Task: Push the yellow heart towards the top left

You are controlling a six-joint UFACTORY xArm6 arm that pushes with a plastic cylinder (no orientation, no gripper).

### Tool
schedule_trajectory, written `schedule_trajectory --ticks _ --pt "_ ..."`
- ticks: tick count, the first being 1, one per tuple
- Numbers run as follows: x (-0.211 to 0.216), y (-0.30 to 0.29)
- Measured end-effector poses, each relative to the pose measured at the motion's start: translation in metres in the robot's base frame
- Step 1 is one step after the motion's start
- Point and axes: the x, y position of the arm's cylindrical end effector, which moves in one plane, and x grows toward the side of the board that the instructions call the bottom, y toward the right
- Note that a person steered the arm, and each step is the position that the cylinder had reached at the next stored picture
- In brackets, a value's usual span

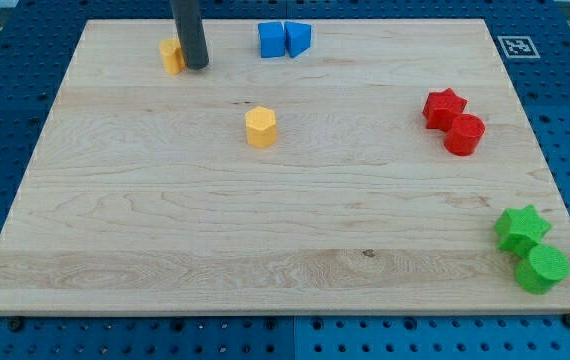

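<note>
A small yellow block, the yellow heart as far as its shape shows, lies near the board's top left. My tip stands right against its right side, and the dark rod hides that edge. A second yellow block, a hexagon, lies apart from them, lower and to the right, near the board's middle.
A blue cube and a blue triangular block touch at the top edge, right of my tip. A red star and red cylinder lie at the right. A green star and green cylinder lie at the bottom right. The wooden board sits on a blue perforated table.
</note>
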Motion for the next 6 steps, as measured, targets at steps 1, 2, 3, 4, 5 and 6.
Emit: schedule_trajectory --ticks 1,2,3,4,5,6 --pt "0.019 0.001" --pt "0.020 0.001" --pt "0.007 0.000" --pt "-0.011 -0.011" --pt "-0.013 -0.016" --pt "0.005 -0.016"
